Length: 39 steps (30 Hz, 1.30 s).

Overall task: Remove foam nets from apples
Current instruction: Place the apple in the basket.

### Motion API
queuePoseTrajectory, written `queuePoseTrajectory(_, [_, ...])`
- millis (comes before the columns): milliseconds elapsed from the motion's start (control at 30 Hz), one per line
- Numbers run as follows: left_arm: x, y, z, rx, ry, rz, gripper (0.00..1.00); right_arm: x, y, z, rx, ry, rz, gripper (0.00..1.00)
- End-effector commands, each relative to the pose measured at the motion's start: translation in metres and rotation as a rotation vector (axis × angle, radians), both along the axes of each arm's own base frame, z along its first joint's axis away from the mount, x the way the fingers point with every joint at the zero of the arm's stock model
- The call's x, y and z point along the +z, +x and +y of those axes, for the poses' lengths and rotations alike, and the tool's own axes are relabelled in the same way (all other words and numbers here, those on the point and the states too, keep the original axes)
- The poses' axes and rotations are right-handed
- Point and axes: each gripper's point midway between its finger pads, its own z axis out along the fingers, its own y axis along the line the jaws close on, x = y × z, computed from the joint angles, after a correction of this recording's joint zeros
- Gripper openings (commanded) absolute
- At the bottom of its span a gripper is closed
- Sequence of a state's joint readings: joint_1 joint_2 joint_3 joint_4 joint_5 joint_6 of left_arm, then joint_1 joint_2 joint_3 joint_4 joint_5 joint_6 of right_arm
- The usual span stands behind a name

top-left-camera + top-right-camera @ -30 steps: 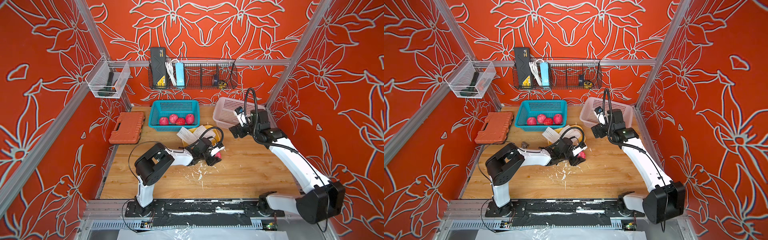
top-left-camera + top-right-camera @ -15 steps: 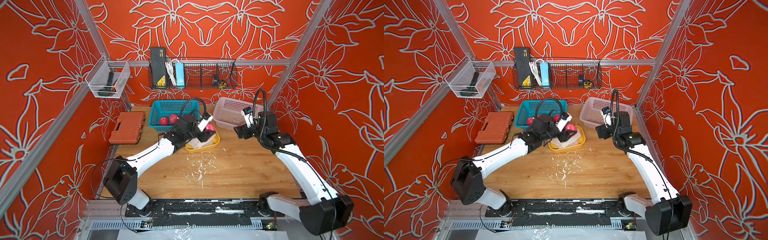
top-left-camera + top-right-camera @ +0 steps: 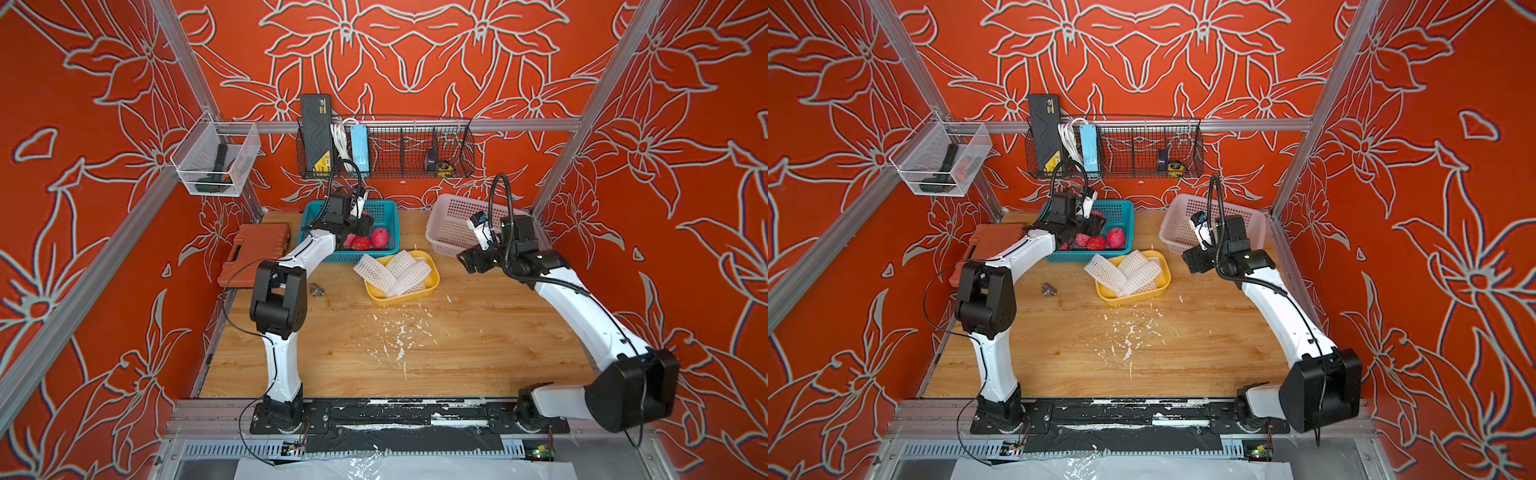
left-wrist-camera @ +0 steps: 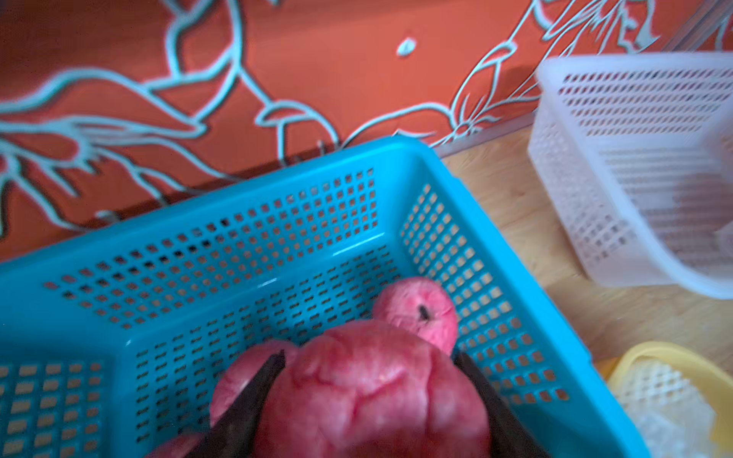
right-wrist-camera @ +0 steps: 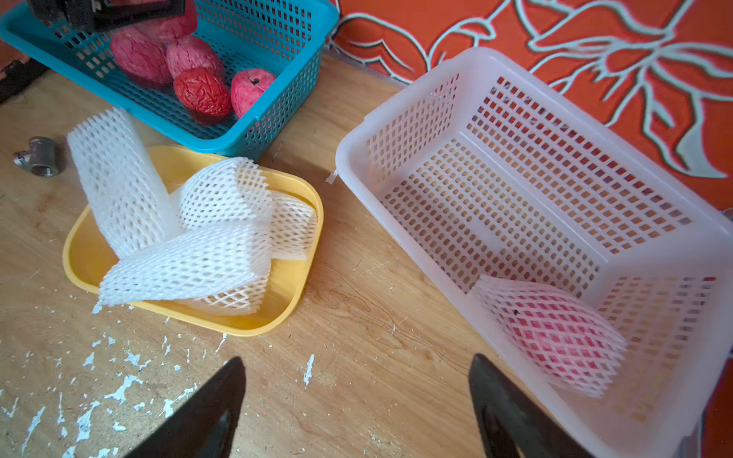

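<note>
White foam mesh with diamond-shaped holes forms the one soft tubular foam net (image 5: pixel 496 291) not yet off. It sleeves the netted apple (image 5: pixel 547 329), a round red-pink fruit lying on its side in the corner of the white perforated plastic basket (image 5: pixel 400 104) nearest the right gripper (image 5: pixel 357 359). That gripper hovers over the wooden tabletop (image 5: pixel 377 277) just beside the basket, its jaws spread wide with nothing between them. The left gripper (image 4: pixel 367 359) is clamped across the held apple (image 4: pixel 369 400), a bare red-pink fruit with pale veining, above the blue perforated plastic basket (image 4: pixel 222 208), where four bare apples (image 5: pixel 190 59) lie together. Empty nets (image 5: pixel 190 261) are piled in the shallow yellow plastic tray (image 5: pixel 293 277), one leaning out over its rim, and white foam crumbs (image 5: pixel 127 384) litter the wood. The net is probably very light, springy and weak, since the crumbs suggest it sheds when pinched or dragged hard. The fruit inside looks firm, smooth, much heavier and likely to roll. The best hold on the net seems to be its flared loose end beyond the fruit, pinched gently. The apple is better gripped across its widest part, as the left gripper does now, so that it cannot squirt out sideways. The basket walls crowd that corner, so a reach from above looks safest.
</note>
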<state>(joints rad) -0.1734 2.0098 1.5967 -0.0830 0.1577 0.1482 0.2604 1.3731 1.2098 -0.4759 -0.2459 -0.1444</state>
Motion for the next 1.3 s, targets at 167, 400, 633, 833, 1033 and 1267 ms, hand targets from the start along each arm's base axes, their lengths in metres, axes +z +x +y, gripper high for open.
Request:
queuePoseTrajectory(167, [-0.029,-0.004,0.042,0.073,0.055,0.075,0.47,-0.001,0.021,0.015,0.041,0.029,0.005,0.88])
queuePoseTrajectory(400, [-0.05,-0.021,0.047,0.081,0.054,0.143,0.47,-0.013,0.032,0.012,0.005,0.014,0.037,0.88])
queuePoseTrajectory(633, [-0.065,-0.029,0.052,0.081,0.06,0.19,0.47,-0.012,0.048,-0.011,-0.097,-0.059,0.021,0.91])
queuePoseTrajectory(833, [-0.081,-0.023,0.055,0.085,0.042,0.264,0.52,-0.015,0.068,-0.052,-0.229,-0.171,0.063,0.94])
queuePoseTrajectory(1033, [-0.09,-0.023,0.054,0.087,0.01,0.29,0.62,-0.024,0.082,-0.085,-0.338,-0.241,0.136,0.95])
queuePoseTrajectory(1267, [-0.075,-0.019,0.053,0.096,-0.003,0.254,0.76,-0.036,0.084,-0.11,-0.405,-0.289,0.238,0.96])
